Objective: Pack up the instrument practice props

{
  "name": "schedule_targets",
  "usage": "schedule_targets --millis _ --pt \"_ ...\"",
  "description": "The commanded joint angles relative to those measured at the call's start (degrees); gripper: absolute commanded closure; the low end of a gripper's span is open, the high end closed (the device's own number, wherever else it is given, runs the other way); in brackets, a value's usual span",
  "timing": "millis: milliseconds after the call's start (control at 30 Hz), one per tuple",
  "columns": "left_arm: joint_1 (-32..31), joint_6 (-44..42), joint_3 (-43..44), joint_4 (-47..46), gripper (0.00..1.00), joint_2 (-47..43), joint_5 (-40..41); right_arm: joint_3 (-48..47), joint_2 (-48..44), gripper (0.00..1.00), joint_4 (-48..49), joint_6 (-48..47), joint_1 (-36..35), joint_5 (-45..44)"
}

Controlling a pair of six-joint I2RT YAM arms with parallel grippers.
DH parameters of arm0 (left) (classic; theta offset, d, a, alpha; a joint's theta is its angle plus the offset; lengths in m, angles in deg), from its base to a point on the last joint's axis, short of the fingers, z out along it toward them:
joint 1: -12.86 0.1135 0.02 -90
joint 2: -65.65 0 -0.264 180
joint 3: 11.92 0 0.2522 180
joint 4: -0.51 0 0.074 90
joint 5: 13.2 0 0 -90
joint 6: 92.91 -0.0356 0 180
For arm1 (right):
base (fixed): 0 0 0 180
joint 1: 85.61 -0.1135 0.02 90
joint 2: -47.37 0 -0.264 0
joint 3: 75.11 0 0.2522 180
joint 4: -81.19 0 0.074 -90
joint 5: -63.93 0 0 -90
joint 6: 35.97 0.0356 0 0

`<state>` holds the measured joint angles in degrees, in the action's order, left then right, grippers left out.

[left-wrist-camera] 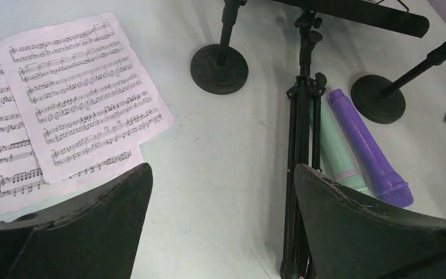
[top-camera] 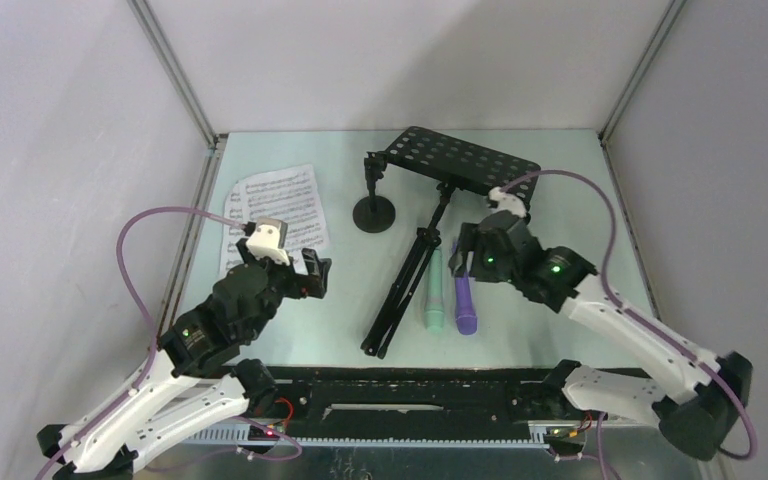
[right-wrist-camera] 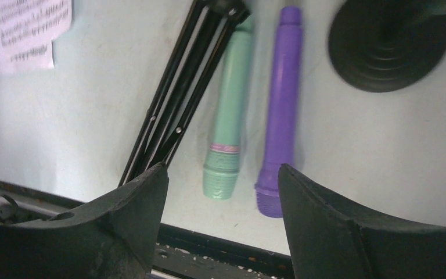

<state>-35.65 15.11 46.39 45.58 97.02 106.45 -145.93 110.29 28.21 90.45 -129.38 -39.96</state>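
nearest the bases, the left gripper hangs at about 8 o'clock on the table, jaws spread wide with nothing between them. the right gripper hovers at about 4 o'clock, less wide and still opening, also empty, looking down on the heads of two microphones. the mint-green microphone and the purple microphone lie side by side just beyond, heads toward 6 o'clock, the mint one just beside the folded legs of the music rack, which lies flat and runs from 6 o'clock up toward 12. one mic holder stands upright past the middle, and a second mic holder stands at the purple microphone's 3 o'clock side. the sheet-music pages lie overlapped at 10 o'clock, and the rack's perforated plate sits farthest, near 12 to 1 o'clock. nothing looks packed yet, and no box or bag shows in these views, so the work seems at its opening pick, most likely a microphone under the right gripper. the spread jaws now span both barrels, so the next move calls for shifting over one barrel, probably the purple one with open table on its outer side, then lowering with one finger into the slim gap between the two.
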Motion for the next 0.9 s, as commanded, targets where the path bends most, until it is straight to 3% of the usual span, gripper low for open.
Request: schedule_targets --millis 0,267,467,733,867 --pt "0.76 0.66 -1.27 -0.98 0.0 -0.47 -0.08 -0.6 -6.97 0.23 -5.11 -3.78 6.95 0.85" --pt "1.75 0.6 -1.31 -0.84 0.0 0.03 -0.78 -0.67 -12.54 0.17 -6.73 -11.0 18.13 3.77" --pt "2.58 0.61 -1.29 -0.8 0.0 0.61 -1.57 -0.73 -10.83 0.01 0.42 -18.49 27.73 14.59" --pt "3.44 0.44 -1.24 -0.9 0.0 0.71 -2.15 -3.04 -1.66 0.02 7.78 -30.96 32.64 24.75" --pt "4.16 0.35 -1.06 -0.9 0.0 0.99 -2.89 -5.41 1.12 0.04 8.97 -37.08 32.65 23.52"
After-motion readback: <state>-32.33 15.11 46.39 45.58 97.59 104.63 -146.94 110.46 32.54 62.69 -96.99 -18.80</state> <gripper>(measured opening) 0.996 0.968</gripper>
